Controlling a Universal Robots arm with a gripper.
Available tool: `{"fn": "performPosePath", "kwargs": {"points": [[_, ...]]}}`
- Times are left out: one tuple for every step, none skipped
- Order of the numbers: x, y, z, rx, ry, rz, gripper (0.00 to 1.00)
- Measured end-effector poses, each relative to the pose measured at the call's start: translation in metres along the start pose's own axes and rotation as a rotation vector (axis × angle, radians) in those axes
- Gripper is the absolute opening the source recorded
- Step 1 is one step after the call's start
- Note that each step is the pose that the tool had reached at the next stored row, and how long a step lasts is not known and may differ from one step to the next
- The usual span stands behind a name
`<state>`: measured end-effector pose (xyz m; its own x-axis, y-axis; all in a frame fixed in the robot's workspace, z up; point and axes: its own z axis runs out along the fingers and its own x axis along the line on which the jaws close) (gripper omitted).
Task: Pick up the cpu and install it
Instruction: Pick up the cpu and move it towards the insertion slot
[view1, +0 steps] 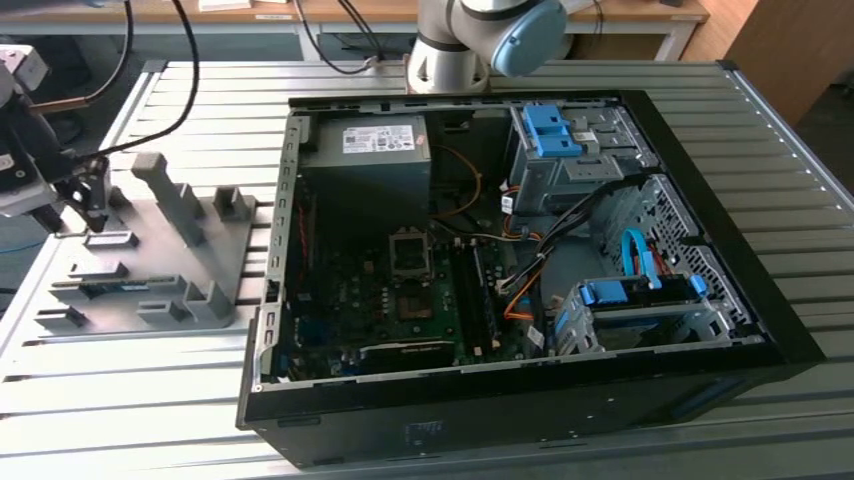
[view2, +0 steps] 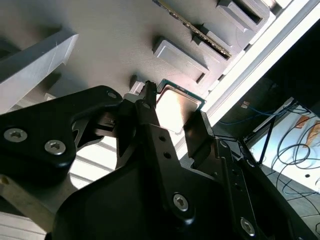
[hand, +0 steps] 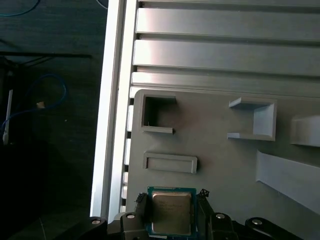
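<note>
The tool (view2: 174, 106) clamps the cpu (hand: 171, 212) by two opposite edges, near the rim of the grey fixture plate (hand: 225, 165). Best squeeze gently, keeping the chip level and untwisted above that plate.

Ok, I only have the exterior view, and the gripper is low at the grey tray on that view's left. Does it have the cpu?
Observer: Yes. In both wrist views the gripper is shut on the cpu, with its fingers flush against two opposite edges of the chip.
Operator: Is it off the tray?
Observer: Yes, a little above it. In the first wrist view the cpu is over the grey tray, close to the tray's edge that runs along the table rail.
</note>
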<state>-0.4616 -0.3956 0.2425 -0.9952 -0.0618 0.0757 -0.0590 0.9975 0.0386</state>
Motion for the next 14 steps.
{"fn": "performPosePath", "kwargs": {"points": [[0.0002,0.0001,-0.0022,0.0,0.0,0.0,0.47],[0.0003,0.0002,-0.0043,0.0,0.0,0.0,0.47],[0.0005,0.0003,-0.0065,0.0,0.0001,0.0,0.47],[0.0007,0.0003,-0.0086,0.0,0.0,0.0,0.47],[0.0008,0.0004,-0.0107,0.0,0.0,0.0,0.47],[0.001,0.0005,-0.0131,0.0,0.0001,0.0,0.47],[0.0012,0.0006,-0.0156,0.0,0.0001,0.0,0.47],[0.0014,0.0007,-0.0182,0.0001,0.0002,0.0,0.47],[0.0016,0.0008,-0.0206,0.0,0.0001,0.0,0.47],[0.0018,0.0009,-0.0229,0.0,0.0,0.0,0.47],[0.0019,0.001,-0.0252,0.0,0.0,0.0,0.47],[0.0021,0.0011,-0.0274,0.0,0.0,0.0,0.47],[0.0023,0.0012,-0.03,0.0001,0.0002,0.0,0.47],[0.0025,0.0012,-0.0321,0.0,0.0001,0.0,0.47]]}}
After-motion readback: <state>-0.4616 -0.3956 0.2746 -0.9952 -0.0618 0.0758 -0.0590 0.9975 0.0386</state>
